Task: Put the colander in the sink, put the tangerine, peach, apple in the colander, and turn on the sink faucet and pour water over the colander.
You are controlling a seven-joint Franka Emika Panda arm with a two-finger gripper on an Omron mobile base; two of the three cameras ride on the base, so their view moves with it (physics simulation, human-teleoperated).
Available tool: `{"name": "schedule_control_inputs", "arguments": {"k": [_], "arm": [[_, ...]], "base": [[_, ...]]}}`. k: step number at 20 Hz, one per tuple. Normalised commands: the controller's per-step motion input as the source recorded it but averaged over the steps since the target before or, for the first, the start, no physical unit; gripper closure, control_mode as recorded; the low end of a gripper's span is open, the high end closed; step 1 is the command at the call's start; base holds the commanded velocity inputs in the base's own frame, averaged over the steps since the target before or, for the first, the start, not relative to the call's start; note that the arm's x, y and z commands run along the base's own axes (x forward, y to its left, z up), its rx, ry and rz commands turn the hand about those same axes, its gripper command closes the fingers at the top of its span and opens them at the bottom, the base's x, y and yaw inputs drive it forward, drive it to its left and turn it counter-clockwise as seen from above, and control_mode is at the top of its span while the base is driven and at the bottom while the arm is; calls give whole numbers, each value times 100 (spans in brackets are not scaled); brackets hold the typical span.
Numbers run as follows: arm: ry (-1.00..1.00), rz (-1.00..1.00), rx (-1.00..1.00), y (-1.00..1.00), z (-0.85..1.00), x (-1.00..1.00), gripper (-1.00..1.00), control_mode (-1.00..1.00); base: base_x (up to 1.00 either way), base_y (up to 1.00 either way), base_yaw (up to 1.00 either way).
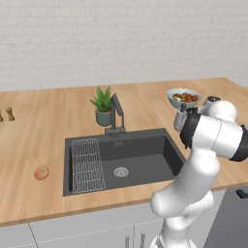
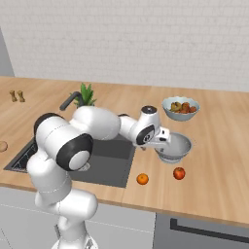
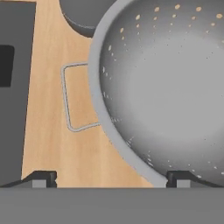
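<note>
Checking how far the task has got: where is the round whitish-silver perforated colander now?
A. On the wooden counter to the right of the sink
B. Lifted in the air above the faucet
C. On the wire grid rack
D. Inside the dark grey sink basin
A: the round whitish-silver perforated colander sits on the wooden counter right of the dark grey sink basin, with the gripper open over its rim.

You get 2 base views from behind, left and right, sharing the sink and counter; your hand view looks close down onto the colander.
</note>
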Motion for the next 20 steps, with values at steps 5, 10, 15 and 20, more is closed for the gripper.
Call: {"name": "schedule_control_inputs", "arguments": {"k": [5, 10, 15, 20], "arm": [[0, 0, 0, -20, 0, 20, -100, -100], [0, 0, 0, -9, -2, 24, -100, -100], [0, 0, 0, 0, -31, 13, -100, -100], [0, 0, 0, 0, -40, 0, -100, -100]], "base": [[0, 0, 0], [0, 0, 0], [0, 0, 0], [0, 0, 0]]}}
